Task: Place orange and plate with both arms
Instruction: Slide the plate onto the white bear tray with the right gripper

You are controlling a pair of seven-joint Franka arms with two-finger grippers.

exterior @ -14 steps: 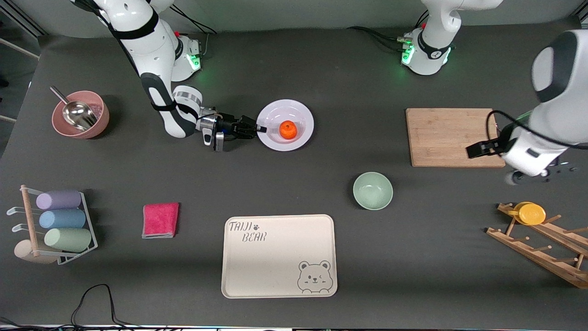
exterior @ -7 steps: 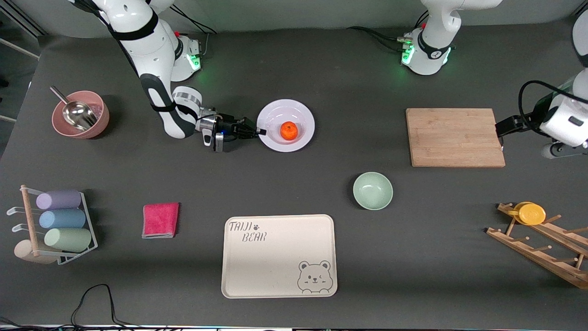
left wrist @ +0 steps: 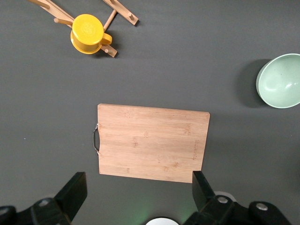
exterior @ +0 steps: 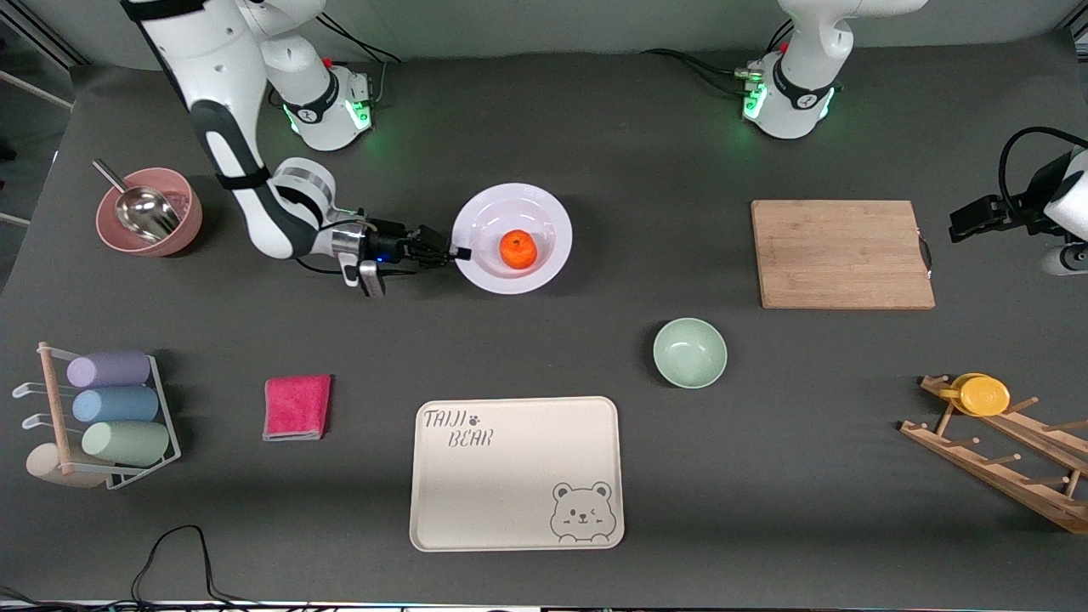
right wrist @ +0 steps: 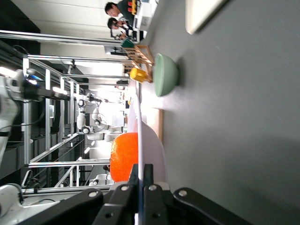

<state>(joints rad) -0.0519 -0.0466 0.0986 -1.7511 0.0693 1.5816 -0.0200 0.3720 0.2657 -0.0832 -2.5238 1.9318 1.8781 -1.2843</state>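
- Where the table lies nearest the front camera, the cream bear tray (exterior: 517,473) sits flat, with a pink cloth (exterior: 297,407) beside it toward the right arm's end.
- A little farther from the camera stands the mint-green bowl (exterior: 689,352), and toward the left arm's end a yellow cup (exterior: 982,394) hangs on a wooden rack (exterior: 1003,455).
- Farther still, the plate (exterior: 486,272) carries the orange (exterior: 518,248) near its middle.
- The right gripper (exterior: 456,252) comes in level with the table, its fingers (right wrist: 134,186) pinched tight on the plate's rim at the edge toward the right arm's end.
- The wooden cutting board (exterior: 840,253) lies toward the left arm's end, well apart from the plate.
- The left gripper (left wrist: 138,193) hangs above the board's outer edge, its fingers (left wrist: 73,193) spread wide around nothing.
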